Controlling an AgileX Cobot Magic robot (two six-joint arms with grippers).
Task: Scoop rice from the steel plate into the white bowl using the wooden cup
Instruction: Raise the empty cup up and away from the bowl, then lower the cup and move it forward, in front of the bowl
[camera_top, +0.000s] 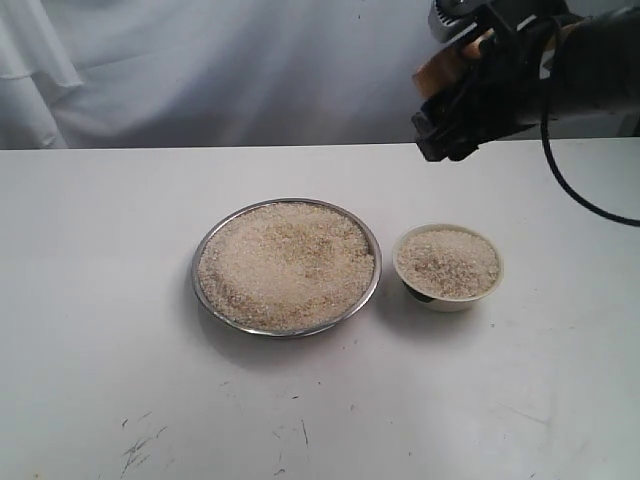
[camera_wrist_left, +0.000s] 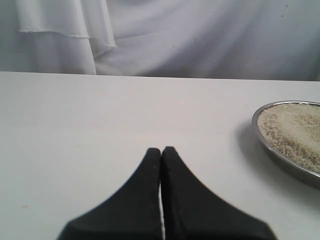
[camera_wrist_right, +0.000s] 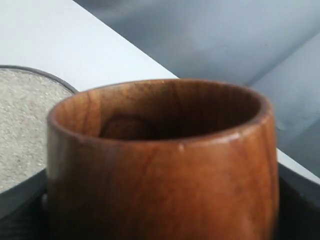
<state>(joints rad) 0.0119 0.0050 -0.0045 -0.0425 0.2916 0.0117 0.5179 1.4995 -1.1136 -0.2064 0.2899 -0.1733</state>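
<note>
Progress: your bowl (camera_top: 446, 303) is nearly full of rice (camera_top: 285, 262); plate (camera_top: 199, 272) holds plenty | right gripper (camera_top: 455, 115) grasps empty-looking cup (camera_wrist_right: 160, 165), raised behind bowl | left gripper (camera_wrist_left: 161, 150) clenched, idle

You see the steel plate (camera_top: 372, 285) as shiny polished metal with a bright rim, while the rice (camera_top: 285, 262) looks dry, matt and grainy. The white bowl (camera_top: 450, 303) has a smooth, faintly glossy wall. The wooden cup (camera_wrist_right: 165, 175) is reddish-brown wood with clear grain and a soft satin sheen. Your table (camera_top: 100, 300) is matt white and lightly scuffed, the cloth (camera_top: 200, 70) behind it soft and creased, and the left gripper (camera_wrist_left: 161, 149) smooth matt black.
</note>
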